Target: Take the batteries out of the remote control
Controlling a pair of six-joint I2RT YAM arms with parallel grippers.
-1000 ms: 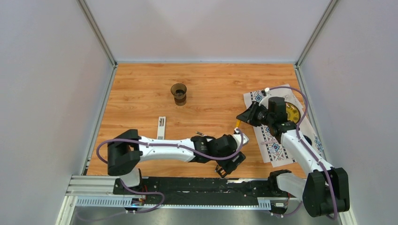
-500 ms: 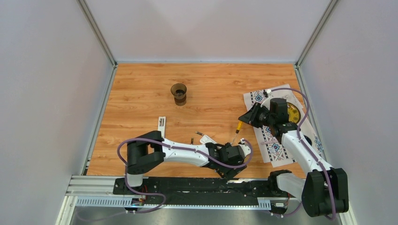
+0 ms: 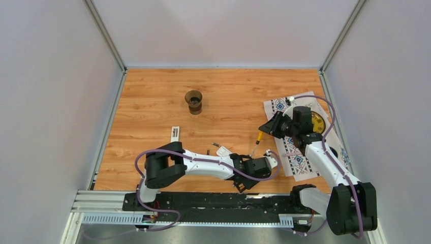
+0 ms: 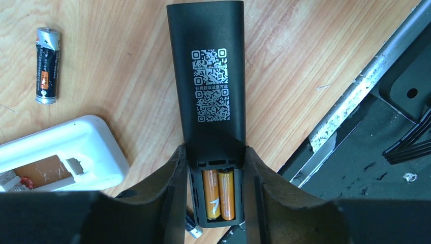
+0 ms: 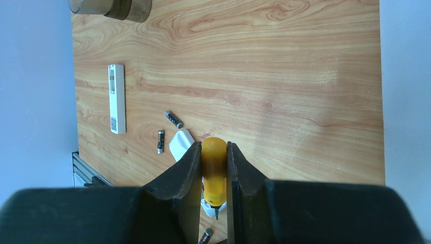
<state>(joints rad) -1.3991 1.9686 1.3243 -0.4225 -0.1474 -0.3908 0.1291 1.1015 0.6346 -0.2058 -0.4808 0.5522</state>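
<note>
Left wrist: left gripper (image 4: 215, 155) pinches black remote (image 4: 213, 61).

Cup (image 3: 193, 101) at 11 o'clock on the table (image 3: 152, 91), mat (image 3: 295, 161) at 3, slim remote (image 3: 174, 138) at 9; opened remote (image 3: 223, 151) at 6, a battery (image 3: 208, 151) at its 9, a second battery (image 3: 216, 145) at its 11.

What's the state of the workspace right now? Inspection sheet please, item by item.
Surface: wooden table, bare wood showing.
Job's things: black remote, bay open, two orange batteries inside; dark battery loose on the wood beside an opened white casing.
Clutter: dark cup, slim white remote, patterned mat.
Grippers: left gripper shut on the black remote; right gripper shut on the screwdriver.
Cables: purple cables looped along both arms.
Surroundings: plain walls, metal rail at the near edge.
</note>
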